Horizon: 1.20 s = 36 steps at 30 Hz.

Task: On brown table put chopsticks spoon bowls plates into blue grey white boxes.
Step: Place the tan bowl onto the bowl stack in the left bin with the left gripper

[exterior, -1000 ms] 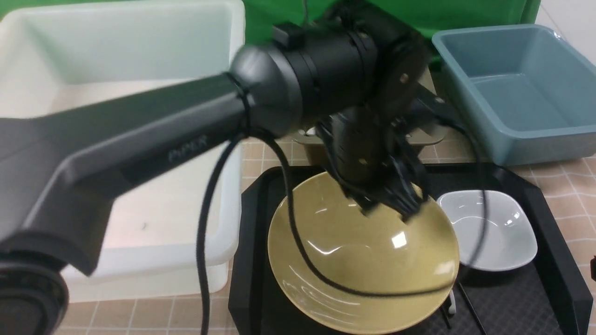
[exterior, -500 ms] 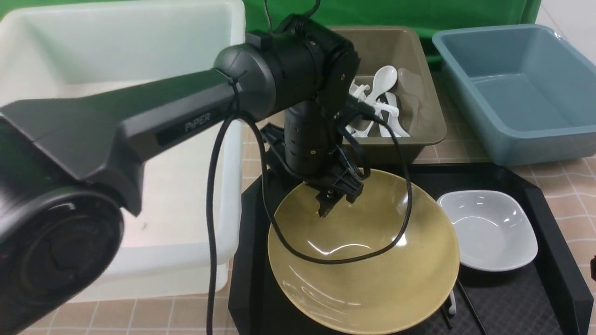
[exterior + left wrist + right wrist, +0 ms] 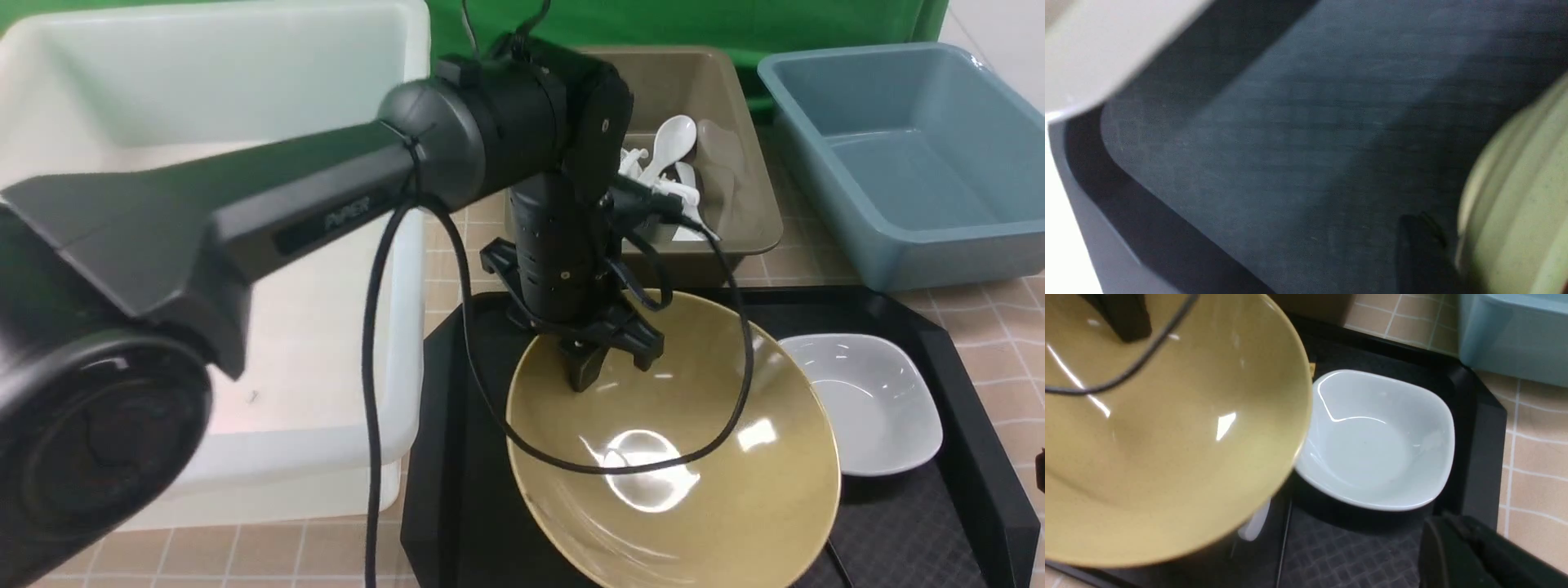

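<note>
The left hand (image 3: 600,363) is closing on the mustard-yellow bowl (image 3: 694,474) (its rim, far side), tilting it over 1 black tray (image 3: 482,506).

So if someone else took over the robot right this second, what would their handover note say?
Left gripper: closing on the rim of the big yellow bowl.
Right gripper: shut, holding nothing.
Where things are: small white bowl, black chopstick and a white handle, probably a spoon's, at the black tray, partly behind the yellow bowl.
Done: white spoons lie in the grey box.
Left: box both bowls, the chopstick and that handled piece. No plates that I can make out.
</note>
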Available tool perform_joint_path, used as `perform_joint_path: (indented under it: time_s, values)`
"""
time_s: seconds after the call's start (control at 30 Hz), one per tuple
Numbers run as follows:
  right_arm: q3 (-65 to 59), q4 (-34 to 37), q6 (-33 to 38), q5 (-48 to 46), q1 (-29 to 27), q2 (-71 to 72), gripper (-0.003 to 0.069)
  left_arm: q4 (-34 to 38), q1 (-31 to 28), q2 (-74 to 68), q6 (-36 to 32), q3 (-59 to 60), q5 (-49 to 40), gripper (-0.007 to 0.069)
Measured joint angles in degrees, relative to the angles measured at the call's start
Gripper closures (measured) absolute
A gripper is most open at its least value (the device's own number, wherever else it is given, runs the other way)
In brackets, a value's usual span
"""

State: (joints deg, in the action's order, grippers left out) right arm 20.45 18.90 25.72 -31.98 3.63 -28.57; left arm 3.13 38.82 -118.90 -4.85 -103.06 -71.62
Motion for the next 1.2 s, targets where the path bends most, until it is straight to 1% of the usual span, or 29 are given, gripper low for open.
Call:
perform_joint_path:
  time_s: [0.03,0.07,0.1,0.13,0.23,0.3,0.33,0.4,0.47,0.53,0.57,0.6,0.67,0.7,0.77,0.8,0.87,0.93,0.97,1.0,1.07,1.2]
  values:
    - [0.00,0.00,0.00,0.00,0.00,0.00,0.0621,0.09,-0.01,0.26,0.00,0.00,0.00,0.0553]
    - [0.00,0.00,0.00,0.00,0.00,0.00,0.0621,-0.17,0.06,2.63,0.00,0.00,0.39,0.0601]
    - [0.00,0.00,0.00,0.00,0.00,0.00,0.0621,-0.17,0.06,2.63,0.00,0.00,0.45,0.0601]
    - [0.00,0.00,0.00,0.00,0.00,0.00,0.0620,0.41,-0.06,5.89,-0.22,0.13,0.77,0.0617]
    - [0.00,0.00,0.00,0.00,0.00,0.00,0.0619,0.67,-0.26,10.32,-2.47,0.55,0.81,0.0618]
    - [0.00,0.00,0.00,0.05,0.00,0.00,0.0617,3.93,-0.42,15.90,-4.89,0.54,1.33,0.0618]
    - [0.00,0.00,0.00,0.02,0.00,0.00,0.0617,4.14,-0.47,16.39,-5.00,0.54,1.33,0.0618]
    - [0.00,0.00,0.00,0.02,0.00,0.00,0.0616,5.80,-1.30,23.47,-6.05,0.54,3.11,0.0618]
    - [0.00,0.00,0.00,0.14,0.00,0.00,0.0616,5.62,-2.38,26.40,-6.20,0.54,3.33,0.0619]
    - [0.00,0.00,0.00,0.26,0.00,0.00,0.0615,3.83,-5.24,30.60,-6.19,0.54,3.06,0.0619]
    - [0.00,0.00,0.00,0.38,0.00,0.00,0.0615,-0.27,-9.92,34.18,-4.82,0.54,2.23,0.0619]
    - [0.00,0.00,0.00,0.38,0.00,0.00,0.0615,-1.97,-11.87,35.12,-4.21,0.54,1.94,0.0619]
    - [0.00,0.00,0.00,0.38,0.00,0.00,0.0614,-8.26,-18.79,37.04,-0.30,0.54,1.03,0.0619]
    - [0.00,0.00,0.00,0.38,0.00,0.00,0.0613,-11.05,-24.02,37.56,2.20,0.54,0.52,0.0619]
    - [0.00,0.00,0.00,0.38,0.00,0.00,0.0613,-14.53,-31.08,37.63,6.01,1.76,0.57,0.0619]
    - [0.00,0.00,0.00,0.38,0.00,0.00,0.0612,-15.71,-37.07,37.63,7.89,3.70,1.38,0.0619]
    - [0.00,0.02,0.00,0.38,0.00,0.00,0.0612,-15.48,-43.00,37.63,9.52,8.12,3.74,0.0618]
    - [0.00,0.02,0.00,0.38,0.00,0.00,0.0611,-11.70,-49.99,37.26,10.21,15.36,8.12,0.0617]
    - [0.00,0.02,0.00,0.38,0.00,0.00,0.0611,-10.85,-50.37,37.19,10.21,15.98,8.53,0.0617]
    - [0.00,0.02,0.00,0.38,0.00,0.00,0.0610,-8.26,-52.23,36.77,10.04,20.23,11.30,0.0615]
    - [0.00,0.07,0.00,0.38,0.00,0.00,0.0610,-4.48,-53.75,35.74,8.81,25.96,15.29,0.0609]
    - [0.00,0.07,0.00,0.38,0.00,0.00,0.0610,-0.85,-53.88,33.74,7.55,33.08,20.38,0.0575]
